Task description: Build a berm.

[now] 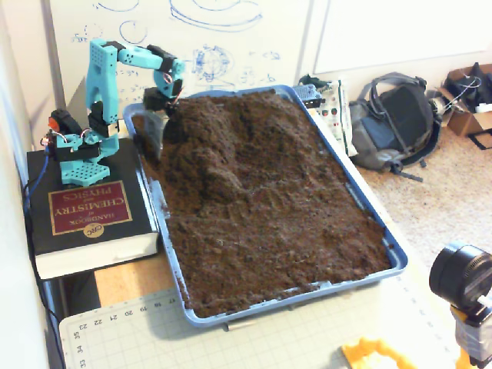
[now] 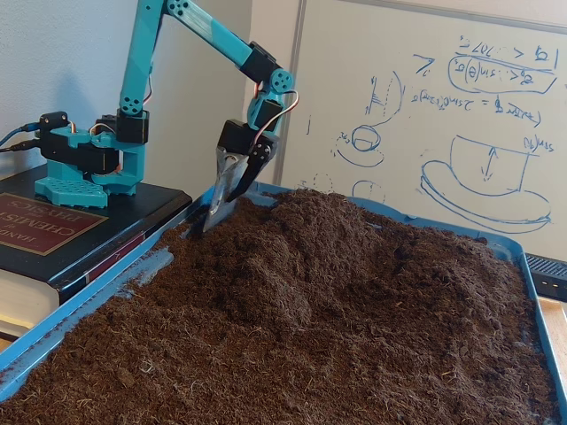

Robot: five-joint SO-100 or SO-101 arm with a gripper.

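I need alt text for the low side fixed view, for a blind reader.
A turquoise robot arm lowers its claw to dark soil beside a berm in a blue tray. The arm's base stands on a thick book; behind is a whiteboard.

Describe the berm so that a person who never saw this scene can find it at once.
Find the blue tray full of dark soil. The berm is at the tray's far end in a fixed view, beside the gripper of the turquoise arm. Unlike the flatter soil nearer the camera, it rises as a long hump with sloping sides.
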